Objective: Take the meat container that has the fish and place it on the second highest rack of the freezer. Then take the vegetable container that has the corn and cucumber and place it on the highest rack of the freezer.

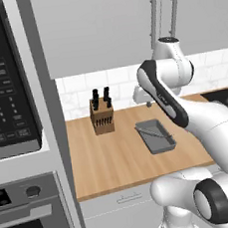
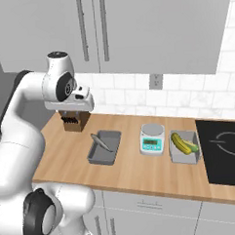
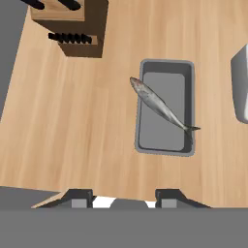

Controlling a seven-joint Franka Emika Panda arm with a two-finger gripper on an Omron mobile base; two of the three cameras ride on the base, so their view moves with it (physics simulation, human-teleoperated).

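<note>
1. A wooden counter [image 2: 142, 172] runs under grey wall cabinets [image 2: 134, 30], bounded by a black-fronted oven stack [image 1: 9, 98] at one end and a dark cooktop [image 2: 223, 150] at the other. No freezer can be made out from here, so both deliveries look to be some way off.

2. The white arm [image 1: 186, 113] reaches up and over the worktop, its hand poised high above the board near a knife block [image 1: 102, 116].

3. The meat container [image 3: 164, 109], a dark-grey tray, sits flat on the counter between the knife block and a small kitchen scale [image 2: 152, 138], apart from both.

4. The vegetable container [image 2: 184, 147], a paler tray holding the corn [image 2: 189, 146] and the cucumber [image 2: 178, 141], rests just beyond the scale, beside the cooktop. Its turn appears to come second.

5. The fish [image 3: 160, 104] lies diagonally across its tray, head over one rim and tail at the opposite corner.

6. The gripper [image 3: 124, 198] hangs well above the counter, its two fingers partly spread with nothing between them, short of the tray's near end.

7. The step in hand appears to be the first one: the approach to the fish tray, not yet grasped. The next move likely calls for carrying the hand forward over a tray wall, lowering the fingers astride that rim clear of the fish, and closing on it.
</note>
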